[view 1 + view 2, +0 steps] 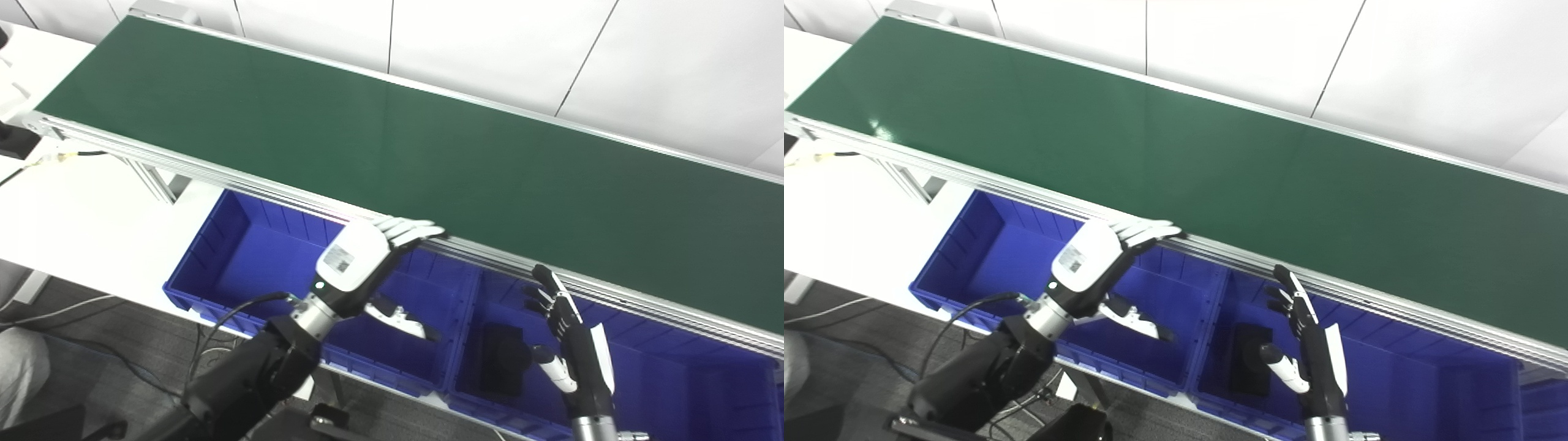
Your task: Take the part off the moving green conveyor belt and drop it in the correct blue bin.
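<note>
The green conveyor belt (392,147) runs from upper left to lower right and carries no part that I can see. My left hand (367,257) is open above the left blue bin (245,257), its fingertips in the air over the belt's near aluminium rail. My right hand (569,331) is open with fingers spread, held upright over the middle blue bin (661,380), just below the rail. A black part (505,358) lies on the floor of the middle bin, left of my right hand.
The aluminium rail (490,254) edges the belt's near side above the bins. A white table (79,208) lies to the left under the belt's end, with a cable (67,154) on it. White wall panels stand behind the belt. More cables lie on the dark floor at lower left.
</note>
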